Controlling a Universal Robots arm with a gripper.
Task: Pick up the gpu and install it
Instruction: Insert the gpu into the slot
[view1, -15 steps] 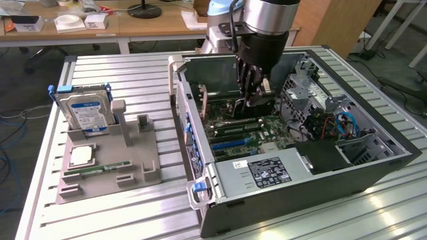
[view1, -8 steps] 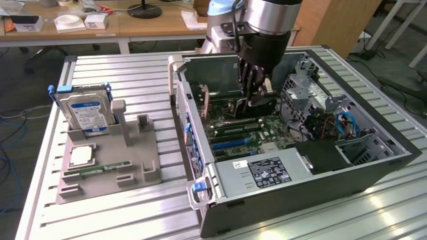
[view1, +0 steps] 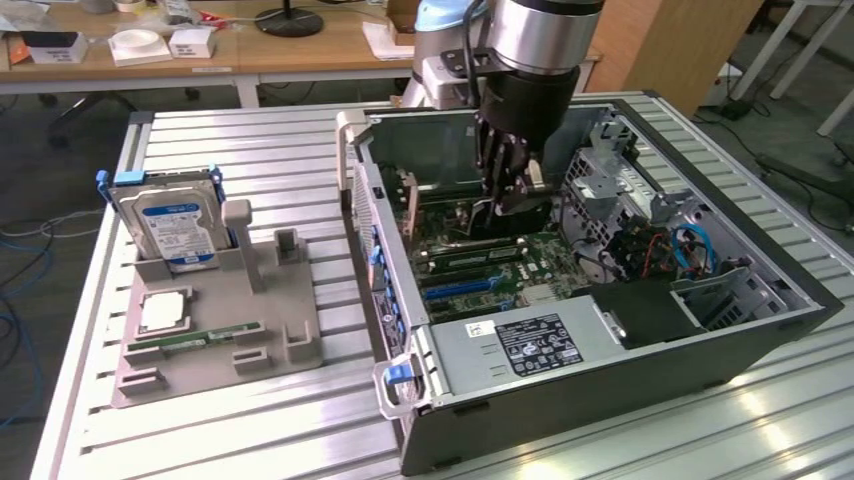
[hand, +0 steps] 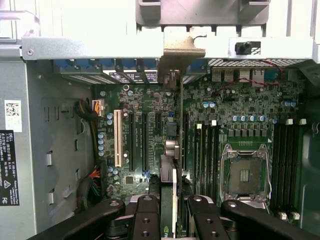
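Arm reaches down into the open computer case (view1: 587, 395) lying on the counter (view1: 240, 140). The hand (hand: 172, 207) is narrow, clamped on the gpu (hand: 173, 187), which stands on edge between the fingers (hand: 146, 220), above the motherboard (hand: 240, 105) and its row of expansion slots (hand: 132, 140). Its metal bracket (hand: 182, 50) sits up at the case's rear frame. Can't tell which slot it lines up with, or whether it is seated at all. Risks, as I judge them: the card edge landing beside the slot rather than in it if it's tilted in the grip, the bracket snagging on the rear frame, and the fingers knocking neighbouring slots. The hard drive (view1: 167, 225) sits in its holder, well apart at the exterior view's left.
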